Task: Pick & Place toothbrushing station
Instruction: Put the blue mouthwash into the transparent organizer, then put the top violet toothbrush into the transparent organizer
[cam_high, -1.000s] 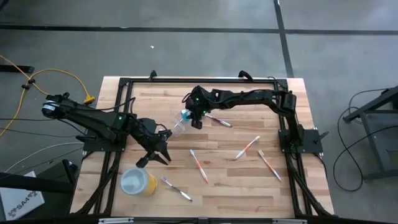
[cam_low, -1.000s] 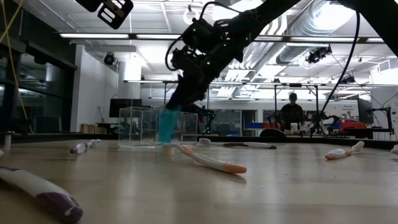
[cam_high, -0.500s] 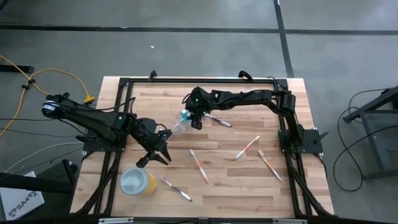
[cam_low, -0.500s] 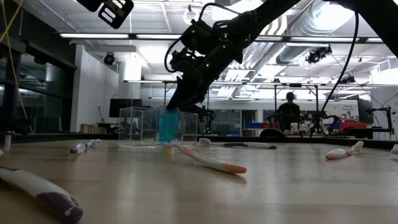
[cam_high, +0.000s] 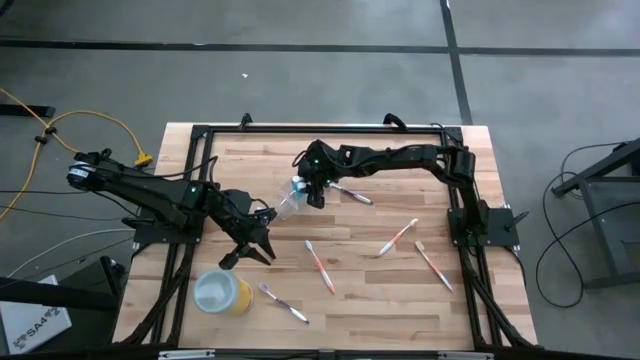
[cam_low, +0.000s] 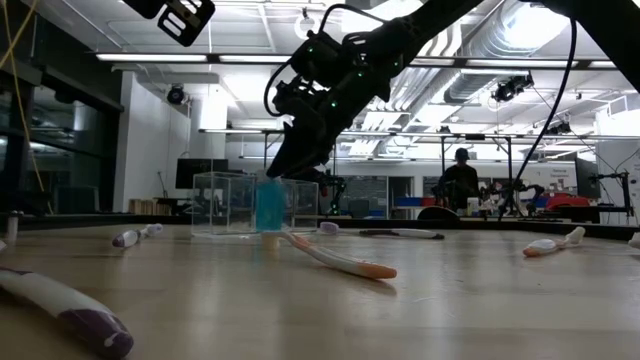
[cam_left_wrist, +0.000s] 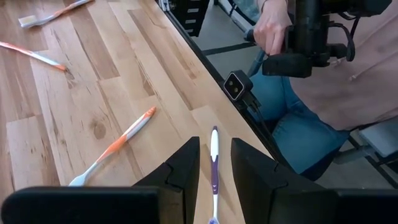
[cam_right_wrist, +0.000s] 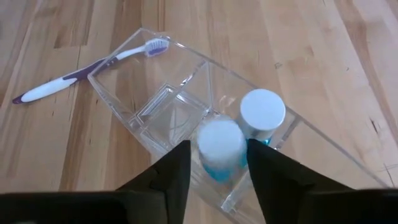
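A: Right gripper?
B: Over the clear plastic organizer near the table's back middle. Fingers sit either side of a blue tube with a white cap, close to it; can't tell whether they press it. A second capped tube stands right beside it in the same compartment.
A: Low view?
B: Right gripper comes down from above, blue tube upright under it, inside the organizer.
A: Left gripper?
B: Left gripper hangs over the front-left part of the table, fingers apart, holding nothing. Purple toothbrush lies on the wood between them. Orange toothbrush lies just beside.
A: Other brushes?
B: High view: purple one near the yellow cup at front left, orange one centre, another orange and a pale one to the right, one just beside the right gripper. Purple-handled brush lies against the organizer's outer wall.
A: Anyone around?
B: A person's hand beyond the table edge, on a dark rig.
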